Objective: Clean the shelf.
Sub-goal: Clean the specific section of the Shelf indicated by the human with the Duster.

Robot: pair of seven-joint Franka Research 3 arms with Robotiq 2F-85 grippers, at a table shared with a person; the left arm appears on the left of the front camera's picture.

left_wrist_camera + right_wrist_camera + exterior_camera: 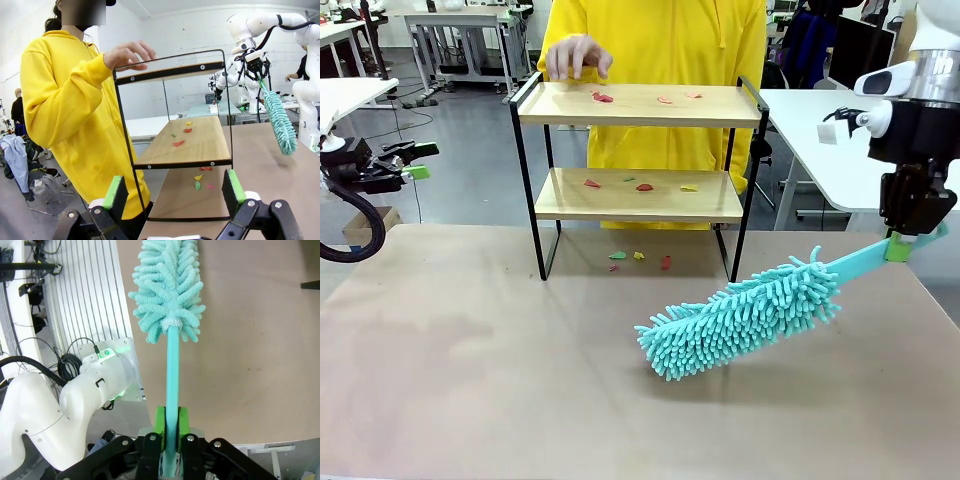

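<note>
The shelf [640,105], two light wooden boards in a thin black frame, stands at the table's far middle; in the left wrist view the shelf [200,145] is seen from its end. Small red, green and yellow scraps [603,97] lie on both boards and on the table under it. My right gripper [912,243] is shut on the handle of a teal fluffy duster [745,312], whose head hangs low over the table in front of the shelf's right part. The duster's handle [172,385] runs up between the right gripper [170,427]'s green pads. My left gripper [415,160] hovers open at the far left, empty; the left gripper [175,192] faces the shelf's end.
A person in a yellow hoodie [655,40] stands behind the shelf with a hand [576,55] above its top board's left end. White tables [820,140] stand to the right and left. The brown tabletop [480,370] in front is bare.
</note>
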